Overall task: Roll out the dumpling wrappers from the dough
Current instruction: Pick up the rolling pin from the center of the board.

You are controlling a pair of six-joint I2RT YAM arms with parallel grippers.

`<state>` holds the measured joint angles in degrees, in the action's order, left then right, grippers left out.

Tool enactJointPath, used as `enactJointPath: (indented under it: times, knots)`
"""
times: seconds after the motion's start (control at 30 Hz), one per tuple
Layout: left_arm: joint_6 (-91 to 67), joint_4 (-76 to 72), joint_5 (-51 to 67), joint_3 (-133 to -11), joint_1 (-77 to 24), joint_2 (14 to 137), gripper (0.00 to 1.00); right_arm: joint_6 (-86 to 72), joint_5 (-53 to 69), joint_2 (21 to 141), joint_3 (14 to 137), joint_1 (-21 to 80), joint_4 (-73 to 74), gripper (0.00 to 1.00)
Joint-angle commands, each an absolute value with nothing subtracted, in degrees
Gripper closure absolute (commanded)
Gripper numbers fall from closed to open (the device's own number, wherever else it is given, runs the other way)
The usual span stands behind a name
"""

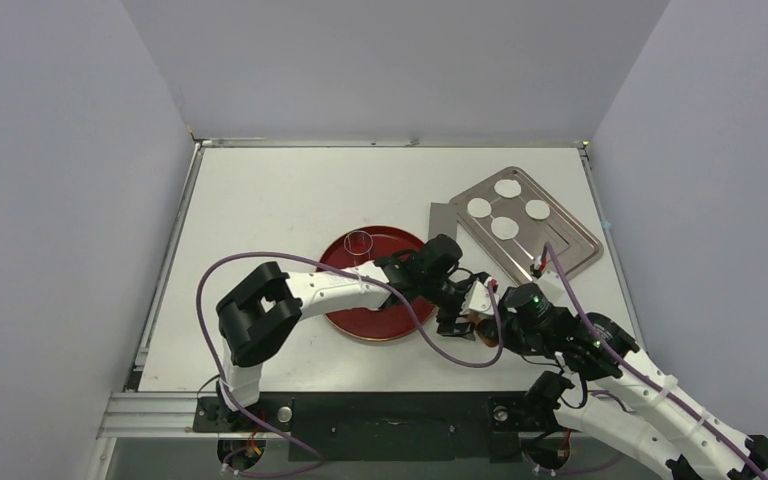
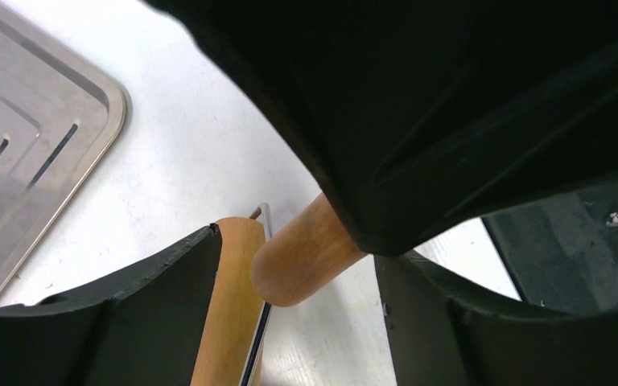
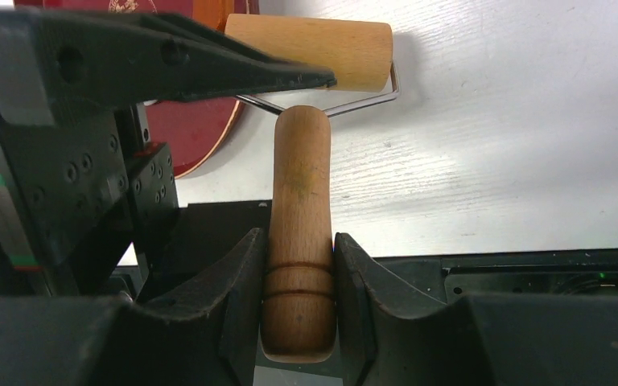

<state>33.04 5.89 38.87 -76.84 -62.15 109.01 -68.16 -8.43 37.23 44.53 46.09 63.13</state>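
Overhead, four dumpling wrappers (image 1: pixel 505 228) are seen lying on the metal tray (image 1: pixel 570 252) at the far right, well apart from the red plate (image 1: pixel 365 322) in the middle. No dough can be made out. Part of the plate is covered by the left arm (image 1: pixel 330 290), which is stretched across it toward the right arm (image 1: pixel 615 385). A small ring cutter (image 1: pixel 360 241) is set at the plate's far edge, and a grey scraper (image 1: pixel 443 218) is laid just beside the tray. Both could be knocked if the left arm is swung carelessly.

From the left wrist, the left claw (image 2: pixel 294 251) is shown wide open. The handle tip of the rolling pin (image 2: pixel 302 257) is framed between its fingers, and nothing is gripped. The main risk is judged to lie here: if the jaws are closed on the rounded tip alone, the handle could be squeezed out and the pin dropped.

From the right wrist, the right claw (image 3: pixel 299 265) is seen clamped on the lower end of the handle, with the barrel (image 3: pixel 310 50) near the plate's edge. If this hold is released before the other is firm, the pin is likely to be lost. A finger of the left claw is seen over the barrel, so a collision between the claws is also to be guarded against.
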Motion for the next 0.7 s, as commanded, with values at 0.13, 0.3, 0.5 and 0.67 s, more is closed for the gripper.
enactJointPath:
  times: [0.13, 0.3, 0.5, 0.67]
  knots:
    - [31.56, 4.1, 43.19, -79.73, -62.34, 111.04, 0.58, -68.8, -8.73, 35.91, 47.35, 45.42, 58.26, 1.0]
    - [29.88, 6.19, 43.97, -81.06, -62.55, 111.01, 1.0, -66.83, -8.48, 36.71, 48.37, 44.88, 57.86, 1.0]
    - [17.94, 7.2, 48.21, -82.88, -59.7, 109.57, 1.0, -54.07, -9.87, 39.86, 55.57, 44.46, 58.64, 0.57]
    - [12.15, 5.87, 49.59, -81.37, -57.46, 106.71, 1.0, -48.76, -11.11, 40.63, 58.2, 44.42, 58.83, 0.14]
